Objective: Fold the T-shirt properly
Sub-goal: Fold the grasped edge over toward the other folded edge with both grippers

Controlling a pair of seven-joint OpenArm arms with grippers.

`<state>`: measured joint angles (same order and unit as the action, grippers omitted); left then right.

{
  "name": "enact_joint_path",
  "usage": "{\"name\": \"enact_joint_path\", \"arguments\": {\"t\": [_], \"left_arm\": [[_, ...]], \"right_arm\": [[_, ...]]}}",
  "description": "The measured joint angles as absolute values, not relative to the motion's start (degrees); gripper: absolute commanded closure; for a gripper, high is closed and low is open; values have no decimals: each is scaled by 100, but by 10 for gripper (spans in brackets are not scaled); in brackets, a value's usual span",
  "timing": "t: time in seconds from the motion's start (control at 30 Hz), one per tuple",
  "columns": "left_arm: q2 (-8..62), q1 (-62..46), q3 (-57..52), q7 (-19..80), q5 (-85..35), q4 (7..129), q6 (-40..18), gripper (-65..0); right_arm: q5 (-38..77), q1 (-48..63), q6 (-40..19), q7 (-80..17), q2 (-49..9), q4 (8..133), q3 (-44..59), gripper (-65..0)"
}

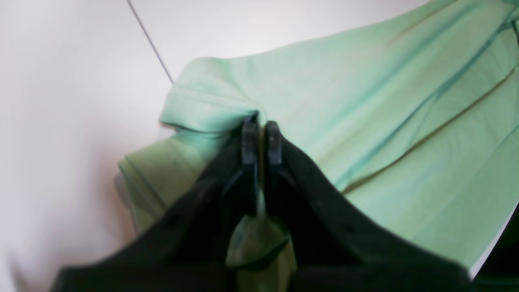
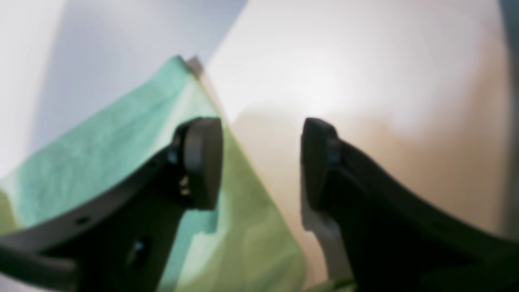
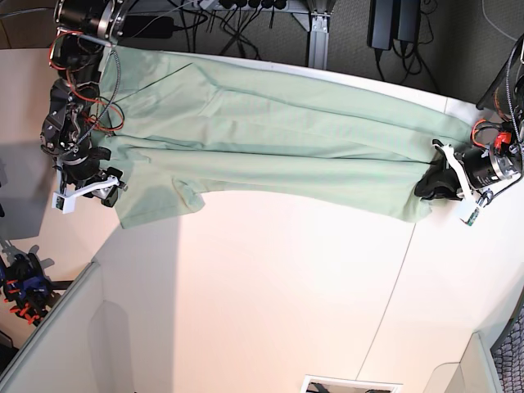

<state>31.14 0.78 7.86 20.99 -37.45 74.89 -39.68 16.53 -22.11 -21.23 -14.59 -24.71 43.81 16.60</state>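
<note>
Base view: T-shirt (image 3: 270, 139) spread lengthwise across the far half of the tabletop (image 3: 270, 295), running from 9 o'clock to 3 o'clock, with long creases along its length and a doubled-over band along the near edge. One lengthwise fold apparently in place – crosswise folds apparently not yet made. Judged roughly at the early-to-middle stage; final compact shape not reached.

Left gripper (image 1: 261, 140) at 3 o'clock in the base view, jaws together and clamped on a bunched edge of the cloth, a pinch of fabric visible between them in the left wrist view. Right gripper (image 2: 261, 162) at 9 o'clock in the base view, jaws apart with nothing between them; green cloth lies just beside and beneath one jaw, bare tabletop under the other.

Surroundings: cables (image 3: 246, 16) and a metal stand (image 3: 318, 37) beyond the far edge at 12 o'clock; a seam line (image 3: 393, 278) across the tabletop toward 5 o'clock. Near half of the tabletop carries nothing that blocks a fold toward 6 o'clock. Possible hindrance – the small rumpled flap (image 3: 187, 196) on the near edge, likely to need smoothing.
</note>
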Motion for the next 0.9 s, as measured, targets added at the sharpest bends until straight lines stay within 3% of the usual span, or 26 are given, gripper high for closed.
{"name": "enact_joint_path", "arguments": {"t": [0.37,0.43,0.53,0.73,0.9], "left_arm": [[3114,78,786,2099,-3741,7489,-3968,0],[3114,78,786,2099,-3739,7489,-3968,0],[3114,80,786,2099,-3739,7489,-3968,0],[3114,78,786,2021,-3732,7489,-3968,0],[3114,71,786,1938,-3782,7489,-3968,0]], "right_arm": [[1441,-2224,-2123,-1428,-2080,4541,1623,-302],[1409,-2228,-2123,-1400,-2025,4543,1623,-212],[1417,-2228,-2126,-1424,-2018,4543,1621,0],[1426,-2215,-2141,-1516,-2018,4652,1621,0],[1855,-1940,-2106,-2368,-2003,5570,1601,0]]}}
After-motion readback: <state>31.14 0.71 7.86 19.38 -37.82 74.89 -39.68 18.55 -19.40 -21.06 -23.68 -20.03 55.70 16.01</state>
